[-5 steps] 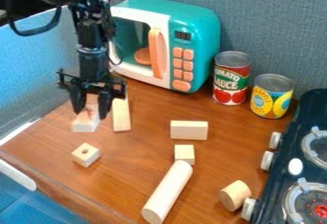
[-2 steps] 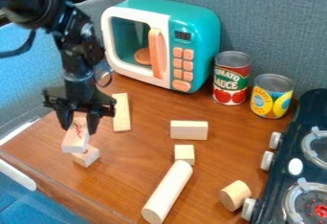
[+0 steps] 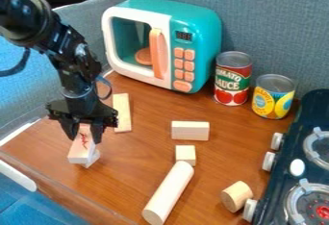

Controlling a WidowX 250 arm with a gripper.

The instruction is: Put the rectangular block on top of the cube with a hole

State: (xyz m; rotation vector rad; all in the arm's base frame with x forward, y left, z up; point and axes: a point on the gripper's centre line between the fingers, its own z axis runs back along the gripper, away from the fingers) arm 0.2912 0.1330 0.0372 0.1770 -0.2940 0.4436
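The gripper (image 3: 84,135) hangs at the left of the table, shut on the rectangular block (image 3: 81,147), a pale wooden piece with a red mark on its top face. The block tilts down toward the front edge of the table. Directly beneath it, the cube with a hole (image 3: 95,158) shows only as a small corner at the lower right; its hole is hidden. Whether block and cube touch, I cannot tell.
Behind the gripper lies a flat plank (image 3: 121,113). To the right are a rectangular piece (image 3: 190,131), a small cube (image 3: 185,154), a long cylinder (image 3: 168,193) and a short cylinder (image 3: 236,196). A toy microwave (image 3: 193,36), two cans and a stove (image 3: 308,166) stand farther off.
From its place beside the plank, the rectangular block was lifted and carried toward the front by the gripper. It now covers most of the cube with a hole, which has stayed put.
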